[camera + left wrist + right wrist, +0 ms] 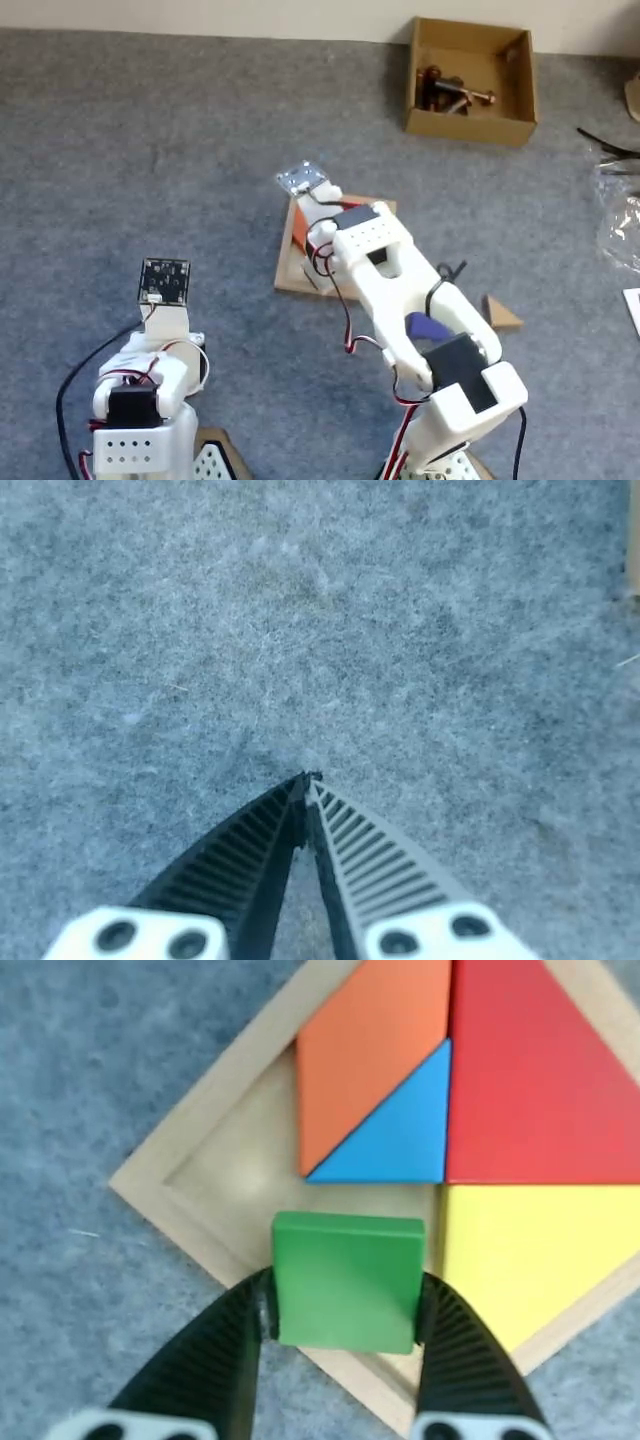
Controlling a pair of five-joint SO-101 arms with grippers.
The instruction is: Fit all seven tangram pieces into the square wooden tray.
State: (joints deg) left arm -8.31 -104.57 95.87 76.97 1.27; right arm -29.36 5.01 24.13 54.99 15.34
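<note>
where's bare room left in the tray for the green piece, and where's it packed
Bare tray floor lies between the orange piece, blue triangle, yellow piece and tray rim, where the right gripper holds the green square. The side with the red triangle is packed. Open carpet lies ahead of the left gripper.

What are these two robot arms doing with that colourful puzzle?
They are working on a tangram. The right arm's fingers grip a green square by two opposite sides and hold it over the bare part of the wooden tray, beside the yellow piece. The orange, blue and red pieces already lie in the tray too. The left arm's fingers are shut and empty over the grey carpet. A tan triangle lies on the carpet outside the tray.
</note>
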